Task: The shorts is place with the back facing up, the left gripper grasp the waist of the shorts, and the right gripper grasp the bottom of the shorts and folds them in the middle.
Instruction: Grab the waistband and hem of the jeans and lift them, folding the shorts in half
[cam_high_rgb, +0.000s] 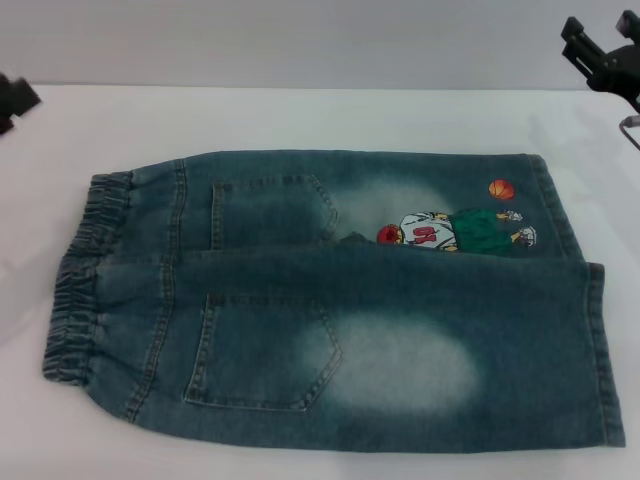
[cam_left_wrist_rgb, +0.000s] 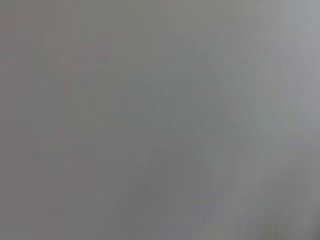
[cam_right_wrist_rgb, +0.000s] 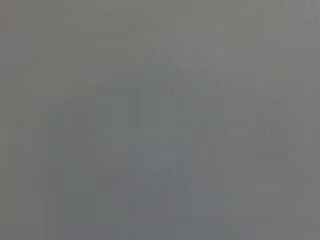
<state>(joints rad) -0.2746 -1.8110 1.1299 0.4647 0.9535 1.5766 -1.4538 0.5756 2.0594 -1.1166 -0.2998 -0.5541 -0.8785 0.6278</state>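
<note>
2 tools, left tool (cam_high_rgb: 14, 100) and right tool (cam_high_rgb: 598, 52), flank flat shorts (cam_high_rgb: 330, 300); right one open, left one's openness unclear

Only a plain, featureless grey field fills the view, with nothing distinguishable in it

**White table, one pair of denim shorts on it**

So the white table (cam_high_rgb: 300, 115) runs across the whole head view, with a bare strip along the far edge. Lying flat right on it are the shorts (cam_high_rgb: 330, 310), back side up and spread sideways. Waist of the shorts (cam_high_rgb: 85, 275) sits at the left, bottom of the shorts (cam_high_rgb: 585, 310) at the right. Near leg overlaps the far one a bit.
</note>
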